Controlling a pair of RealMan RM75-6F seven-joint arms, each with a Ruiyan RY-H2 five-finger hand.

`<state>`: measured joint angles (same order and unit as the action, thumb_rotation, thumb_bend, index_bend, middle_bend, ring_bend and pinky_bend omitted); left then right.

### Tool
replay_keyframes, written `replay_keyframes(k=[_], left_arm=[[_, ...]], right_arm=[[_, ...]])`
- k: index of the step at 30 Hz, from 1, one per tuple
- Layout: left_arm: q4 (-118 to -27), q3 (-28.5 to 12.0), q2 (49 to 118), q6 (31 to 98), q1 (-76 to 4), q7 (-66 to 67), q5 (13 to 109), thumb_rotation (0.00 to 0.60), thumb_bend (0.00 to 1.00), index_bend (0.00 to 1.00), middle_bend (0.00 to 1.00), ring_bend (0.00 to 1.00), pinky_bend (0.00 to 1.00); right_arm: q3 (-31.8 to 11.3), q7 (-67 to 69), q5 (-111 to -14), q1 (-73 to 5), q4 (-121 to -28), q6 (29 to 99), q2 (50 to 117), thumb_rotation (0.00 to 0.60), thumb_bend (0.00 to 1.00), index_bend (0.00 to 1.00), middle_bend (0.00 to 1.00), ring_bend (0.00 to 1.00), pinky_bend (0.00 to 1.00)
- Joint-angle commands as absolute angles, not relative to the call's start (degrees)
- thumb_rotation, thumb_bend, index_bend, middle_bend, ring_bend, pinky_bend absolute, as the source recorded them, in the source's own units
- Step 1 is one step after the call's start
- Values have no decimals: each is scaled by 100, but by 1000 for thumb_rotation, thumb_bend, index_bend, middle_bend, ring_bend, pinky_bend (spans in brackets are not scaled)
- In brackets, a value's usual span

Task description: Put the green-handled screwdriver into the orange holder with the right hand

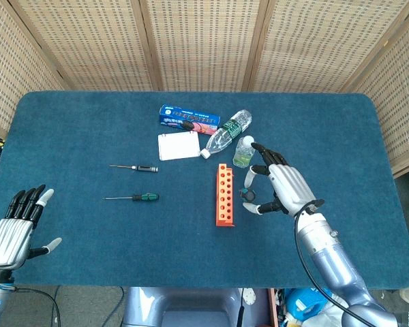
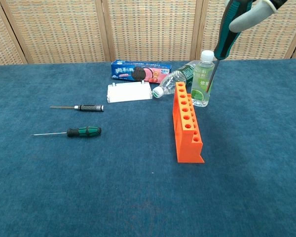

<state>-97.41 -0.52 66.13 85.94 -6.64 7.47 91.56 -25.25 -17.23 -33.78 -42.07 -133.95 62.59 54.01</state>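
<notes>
The bench [image 1: 68,122] wears a blue cloth that looks grippy, so things on it should not slide.

The right hand [image 1: 281,189] hangs at about three o'clock from the orange holder [image 1: 224,194], just beside it, pinching the green-handled screwdriver [image 2: 228,30] by its handle between thumb and finger, shaft down and tilted. The left hand [image 1: 15,228] hovers open above the bench's seven o'clock corner, fingers apart, holding nothing.

The holder is rigid plastic with a row of holes and probably light enough to tip if the tip snags.

The screwdriver should handle as light and stiff; its ribbed handle is the right hold, the thin shaft too slick.
</notes>
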Motion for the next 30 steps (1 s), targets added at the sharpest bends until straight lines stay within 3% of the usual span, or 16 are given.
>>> replay_keyframes(k=[1, 11, 30], left_arm=[[-9741, -56, 6608, 8602, -658, 732, 9141, 600, 0, 0, 0, 0, 0], [-9708, -74, 6605, 8564, -670, 671, 9084, 600, 0, 0, 0, 0, 0], [-9632, -76, 6645, 8428, -717, 614, 8985, 600, 0, 0, 0, 0, 0]], right_arm=[[-2618, -1595, -2898, -4421, -13399, 6152, 5350, 600, 195, 662, 0, 0, 0], [-2740, -1262, -1882, -4947, -13244, 5707, 5171, 600, 194, 665, 0, 0, 0], [-2693, -901, -1490, -5489, -12886, 5697, 5408, 600, 194, 667, 0, 0, 0]])
